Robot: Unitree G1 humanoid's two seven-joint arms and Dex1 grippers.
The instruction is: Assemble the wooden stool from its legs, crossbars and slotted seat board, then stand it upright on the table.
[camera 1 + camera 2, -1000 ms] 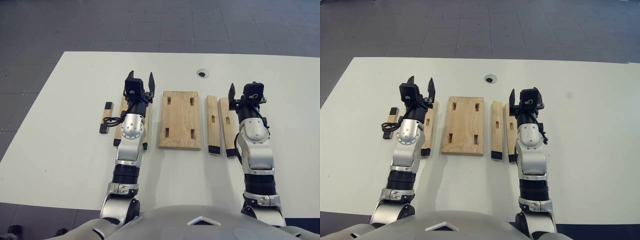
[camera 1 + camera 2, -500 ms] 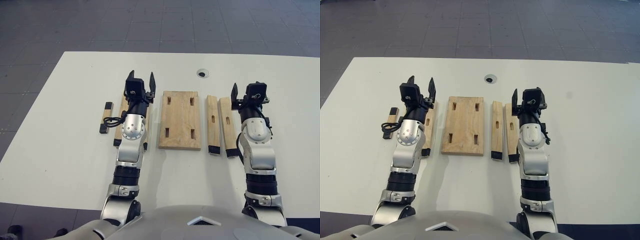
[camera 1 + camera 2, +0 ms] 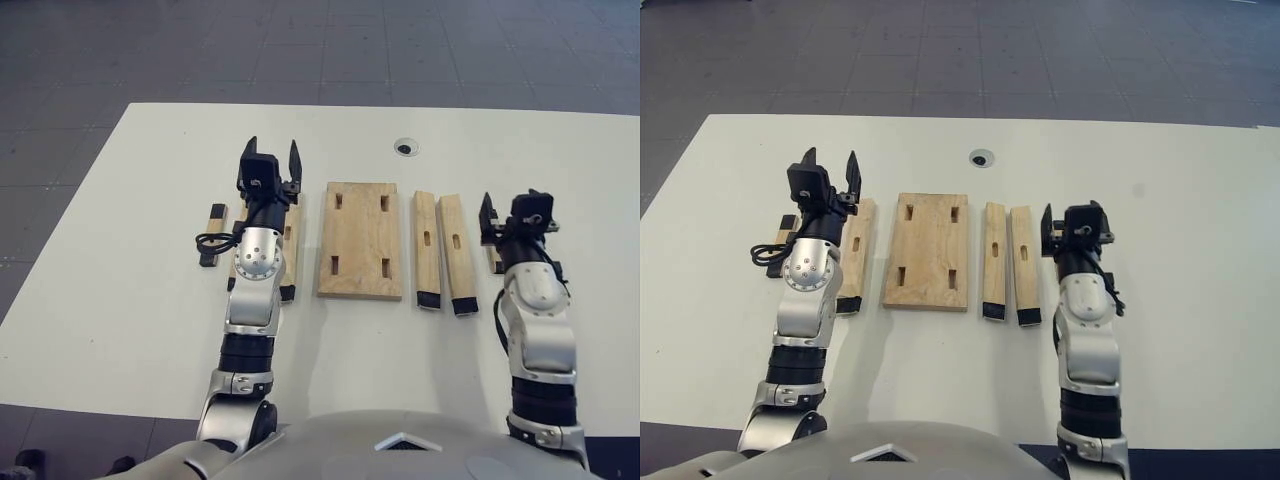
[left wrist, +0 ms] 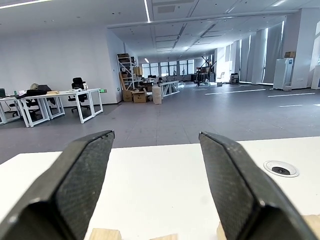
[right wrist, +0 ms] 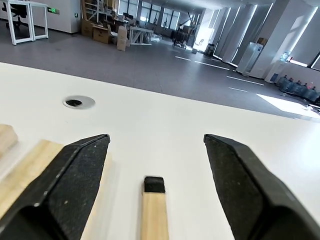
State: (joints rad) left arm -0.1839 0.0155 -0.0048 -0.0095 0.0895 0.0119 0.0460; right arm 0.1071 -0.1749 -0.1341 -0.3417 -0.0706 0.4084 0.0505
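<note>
The slotted seat board (image 3: pixel 360 240) lies flat mid-table. Two legs (image 3: pixel 425 248) (image 3: pixel 455 253) with black ends lie side by side just to its right. To its left lie two more legs, partly under my left arm, and a short crossbar (image 3: pixel 210 235) farther left. My left gripper (image 3: pixel 272 148) hovers open over the far ends of the left legs, nothing between its fingers (image 4: pixel 70 190). My right gripper (image 3: pixel 515 207) is open, well above a short crossbar (image 5: pixel 154 215) with a black tip, right of the two legs.
A round cable hole (image 3: pixel 404 148) sits in the white table (image 3: pixel 130 300) behind the board. Open tabletop stretches to the far left, far right and front. Beyond the table's back edge is grey floor.
My right arm has swung to the right, from above the right-hand legs to over the short crossbar. My left gripper has shifted slightly left and farther from me.
</note>
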